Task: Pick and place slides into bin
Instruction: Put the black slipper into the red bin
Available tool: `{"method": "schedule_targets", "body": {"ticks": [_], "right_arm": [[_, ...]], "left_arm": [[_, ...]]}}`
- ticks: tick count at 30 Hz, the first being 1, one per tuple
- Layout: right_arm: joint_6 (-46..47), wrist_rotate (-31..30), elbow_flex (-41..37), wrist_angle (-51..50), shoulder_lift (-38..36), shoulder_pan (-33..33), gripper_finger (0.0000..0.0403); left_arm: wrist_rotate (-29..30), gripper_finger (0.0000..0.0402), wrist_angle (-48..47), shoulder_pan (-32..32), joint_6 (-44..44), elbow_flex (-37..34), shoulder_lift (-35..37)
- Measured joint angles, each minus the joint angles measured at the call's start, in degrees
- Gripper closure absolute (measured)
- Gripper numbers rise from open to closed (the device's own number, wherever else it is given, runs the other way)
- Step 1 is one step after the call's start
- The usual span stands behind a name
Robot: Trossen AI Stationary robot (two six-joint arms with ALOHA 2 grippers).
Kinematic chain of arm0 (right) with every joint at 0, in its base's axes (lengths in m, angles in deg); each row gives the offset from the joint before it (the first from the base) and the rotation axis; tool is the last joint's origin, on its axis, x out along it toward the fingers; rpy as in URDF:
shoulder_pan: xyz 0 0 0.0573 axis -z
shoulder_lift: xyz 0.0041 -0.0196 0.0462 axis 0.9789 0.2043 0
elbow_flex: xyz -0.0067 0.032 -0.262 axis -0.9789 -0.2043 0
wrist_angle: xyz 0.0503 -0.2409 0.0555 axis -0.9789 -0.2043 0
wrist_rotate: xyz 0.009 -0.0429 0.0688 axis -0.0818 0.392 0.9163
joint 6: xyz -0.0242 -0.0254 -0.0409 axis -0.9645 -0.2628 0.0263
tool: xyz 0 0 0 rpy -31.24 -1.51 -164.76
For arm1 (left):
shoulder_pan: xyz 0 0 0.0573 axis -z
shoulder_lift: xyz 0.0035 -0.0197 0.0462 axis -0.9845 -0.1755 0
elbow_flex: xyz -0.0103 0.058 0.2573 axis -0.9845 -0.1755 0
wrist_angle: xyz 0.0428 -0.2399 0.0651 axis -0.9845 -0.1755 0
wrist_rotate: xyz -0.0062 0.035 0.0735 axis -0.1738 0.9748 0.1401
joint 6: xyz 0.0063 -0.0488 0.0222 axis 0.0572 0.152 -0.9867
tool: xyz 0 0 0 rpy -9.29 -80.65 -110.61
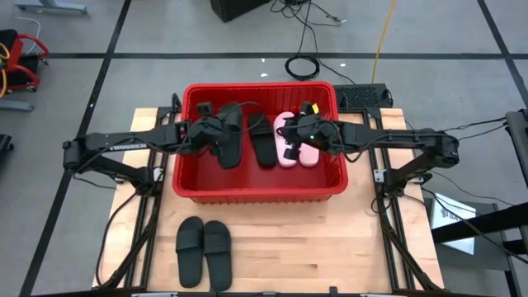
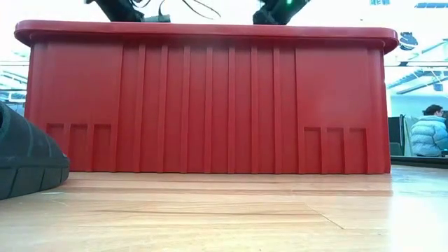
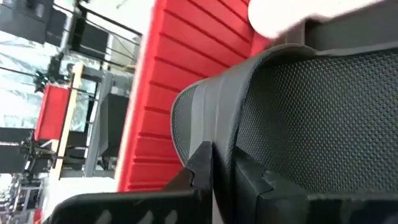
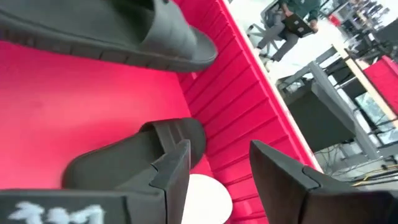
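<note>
The red bin (image 1: 186, 177) stands mid-table. My left gripper (image 1: 216, 132) reaches over it from the left and is shut on a black slide (image 1: 228, 140). A second black slide (image 1: 264, 142) and two pale pink slides (image 1: 299, 153) lie on the bin floor. My right gripper (image 1: 295, 139) hangs open over the pink slides; in its wrist view the fingers (image 4: 177, 171) stand above a pink slide (image 4: 205, 199) and touch nothing. Two more black slides (image 1: 203, 252) lie sole-down on the table in front of the bin. My left gripper pinches the black slide's strap between its two fingers, beside the textured footbed (image 3: 311, 118). The fingers come from the table's left, above the bin. In the right wrist view the slide (image 4: 124, 37) shows its grooved sole and appears raised off the bin floor.
The bin's tall walls (image 2: 210, 105) stand below both grippers. One black slide's toe (image 2: 24, 161) shows at the left of the low view. Bare wooden tabletop (image 1: 330, 247) lies in front of the bin on the right. A person (image 2: 430, 133) sits in the room beyond.
</note>
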Motion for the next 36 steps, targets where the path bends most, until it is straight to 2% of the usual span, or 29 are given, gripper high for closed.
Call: {"method": "schedule_targets", "body": {"ticks": [2,7,12,19,30,36], "right_arm": [[-1.4,0.4,-1.7,2.4,0.0,0.9,0.0248],[-3.4,7.0,-4.8,7.2,0.0,4.1,0.0248],[-4.2,10.5,-5.8,9.5,0.0,7.1,0.0248],[-6.5,10.6,-5.8,9.8,0.0,9.2,0.0248],[-8.0,10.6,-5.8,10.4,0.0,10.0,0.0248],[-8.1,10.7,-5.8,10.7,0.0,10.0,0.0248]], "left_arm": [[0.4,0.0381,-0.2,-0.6,-0.1,0.0,-1.2],[0.4,0.0397,0.0,-2.7,0.6,0.0,-3.3],[-2.1,0.0389,0.1,-5.7,0.8,0.0,-6.2],[-4.5,0.0371,2.4,-9.8,-0.1,0.0,-12.0],[-9.5,0.0395,5.9,-13.6,-3.7,0.0,-18.8],[-12.9,0.0376,9.3,-14.8,-4.5,0.0,-21.8]]}}
